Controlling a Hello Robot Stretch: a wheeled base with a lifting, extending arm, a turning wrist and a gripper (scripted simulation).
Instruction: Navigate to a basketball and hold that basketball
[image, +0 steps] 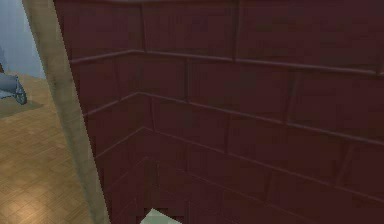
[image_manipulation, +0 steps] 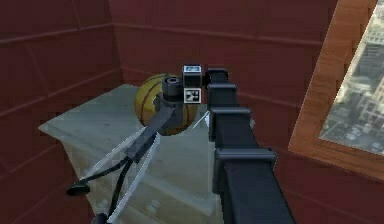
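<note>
— What's in the forward view?
— A dark red wall (image: 250, 110), with a pale post (image: 75, 120) and wood floor (image: 35, 150) at the left.
— And the arm side view?
— The ball (image_manipulation: 150, 97) sits on a pale table (image_manipulation: 85, 130), beside the arm (image_manipulation: 240, 150). The gripper (image_manipulation: 98, 195) shows partly in front of the ball. I can't tell whether its jaws grip anything.

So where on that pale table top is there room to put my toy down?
The pale grey table top is bare along its left edge, between the round orange basketball and the dark red wall. Another bare patch lies between the thin dark fingers and the dark square arm. The back corner, around the ball, is crowded.
</note>
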